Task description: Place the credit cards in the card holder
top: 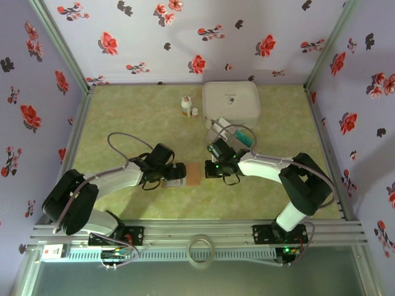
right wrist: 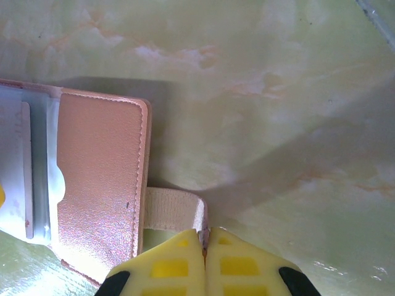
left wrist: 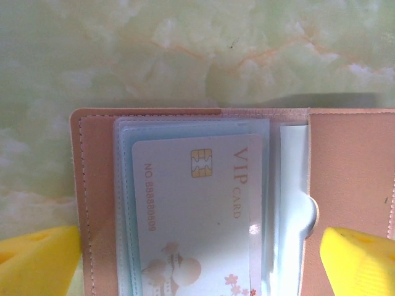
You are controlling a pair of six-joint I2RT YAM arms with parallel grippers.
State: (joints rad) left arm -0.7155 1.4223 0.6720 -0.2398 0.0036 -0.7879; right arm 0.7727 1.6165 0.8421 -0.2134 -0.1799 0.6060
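While the left end effector (left wrist: 197,264) hangs over the holder (top: 193,173) with its jaws spread wide, its yellow fingertips (left wrist: 37,262) stand at the holder's 9 o'clock edge and over the inner part of its 3 o'clock flap; whether they touch it I cannot tell. From the left wrist, the holder lies opened flat on the worktop (left wrist: 185,55), with brown leather at both sides and clear sleeves (left wrist: 123,185) between. A white card (left wrist: 197,209) printed "VIP CARD", with a gold chip, sits inside the sleeves. A pale pocket (left wrist: 293,185) lies at its 3 o'clock.

The right end effector (right wrist: 205,243) is closed, its two yellow tips pressed together on the end of a beige strap (right wrist: 170,208). The strap runs out from the holder's 3 o'clock edge. From the right wrist, the strap lies low over the worktop, and the holder's brown flap is at 9 o'clock of the tips.

From above, the holder sits toward the worktop's 6 o'clock edge, between the two end effectors: the left one at its 9 o'clock, the right one at its 3 o'clock. A loose pile of cards (top: 229,132), white ones and a teal one, lies at the holder's 1 o'clock. The pile is just at the 6 o'clock side of a white box (top: 231,102), which stands near the worktop's 12 o'clock edge. Two small bottles (top: 186,106) stand at the box's 9 o'clock.
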